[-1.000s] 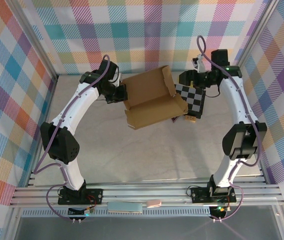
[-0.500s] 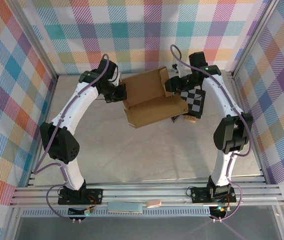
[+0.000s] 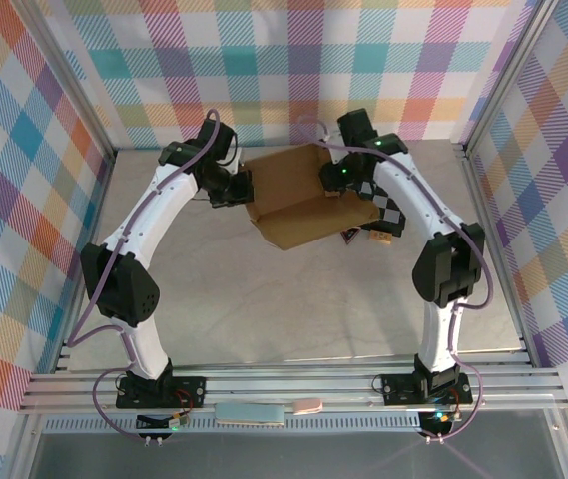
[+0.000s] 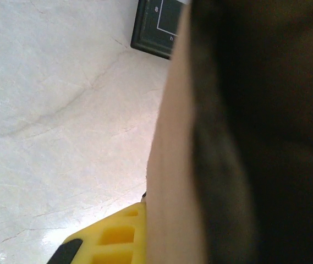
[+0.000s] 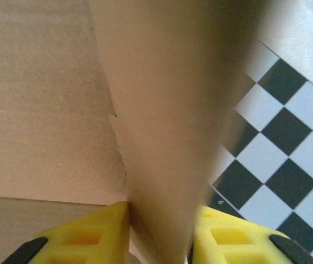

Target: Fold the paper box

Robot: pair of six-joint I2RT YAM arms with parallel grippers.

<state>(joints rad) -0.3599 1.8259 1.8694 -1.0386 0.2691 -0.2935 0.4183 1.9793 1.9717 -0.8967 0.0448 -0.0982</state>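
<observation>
Lying in the right gripper (image 5: 162, 237), the paper box (image 5: 35, 110) shows plain brown.

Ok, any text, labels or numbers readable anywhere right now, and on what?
No text can be read.
paper box: plain brown, no print.
checkered board: black and white squares, no text.
dark panel on the table, left wrist view: white outline and tiny marks, too blurred to read.

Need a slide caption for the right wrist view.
Right gripper, yellow jaws straddling a flap of the brown cardboard paper box, black-and-white checkered board alongside.
</observation>
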